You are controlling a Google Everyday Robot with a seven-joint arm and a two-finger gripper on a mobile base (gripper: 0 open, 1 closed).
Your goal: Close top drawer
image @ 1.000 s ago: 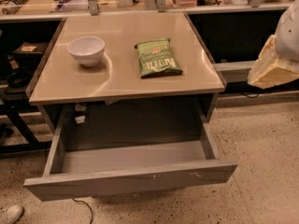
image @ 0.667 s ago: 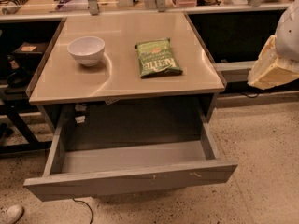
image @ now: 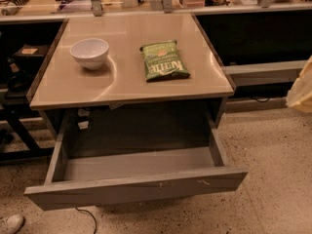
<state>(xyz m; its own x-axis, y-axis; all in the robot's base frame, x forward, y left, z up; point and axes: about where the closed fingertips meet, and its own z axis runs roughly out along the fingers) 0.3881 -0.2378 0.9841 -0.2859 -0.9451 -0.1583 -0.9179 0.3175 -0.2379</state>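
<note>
Withdrawn toward the right edge since the earlier frame, the gripper (image: 302, 87) now shows only as a pale cream sliver, lower and further out than before. It is well apart from the furniture, and whether it is spread or pressed together cannot be told.

1. Square beige-topped table (image: 126, 79), grey frame. It stands centre, with a cluttered counter behind.
2. Top drawer (image: 136, 189), wide, grey and shallow, with a flat handleless front bearing small white scuffs. It is pulled far out toward the camera and its interior appears bare. Nothing touches it, so the task is judged not yet begun. With no handle to grip, closing likely calls for a flat push on the front panel, straight back under the tabletop.
3. Green crinkled chip bag (image: 164, 61), lying flat on the tabletop right of centre, clear of the drawer's travel.
4. White ceramic bowl (image: 89, 52), upright at the tabletop's left, apart from the bag and likewise no obstruction.
5. White shoe (image: 9, 223), on the floor at the lower-left corner, near the drawer's left end.
</note>
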